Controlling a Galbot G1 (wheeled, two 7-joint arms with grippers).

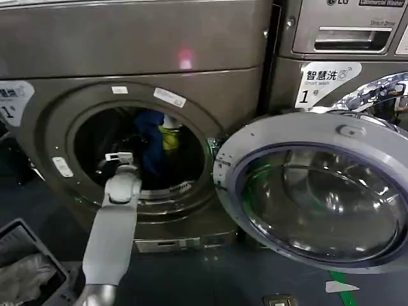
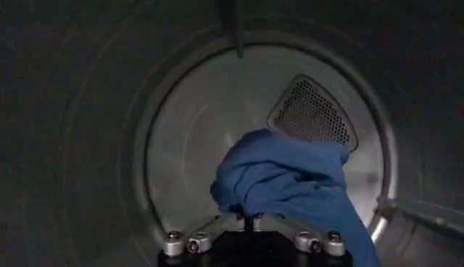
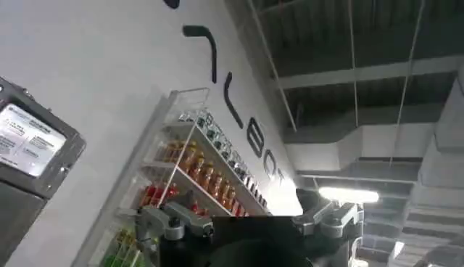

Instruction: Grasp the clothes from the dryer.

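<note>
Left wrist view: left hand [image 2: 250, 225] inside the drum, its base at the frame edge, blue cloth [image 2: 290, 181] bunched right against it; gripper shut. Perforated vent [image 2: 313, 112] on the drum's back wall behind the cloth.

Head view: left arm [image 1: 115, 229] reaches through the porthole of the dryer [image 1: 127, 51]. Clothes [image 1: 153, 143], blue with some yellow-green and white, hang just beyond the arm's tip. Door [image 1: 319, 191] swung open to the right. Pink light [image 1: 185, 62] lit.

Right wrist view: right hand [image 3: 250, 225] faces a shelf [image 3: 196, 174] and ceiling; fingers spread wide open.
</note>
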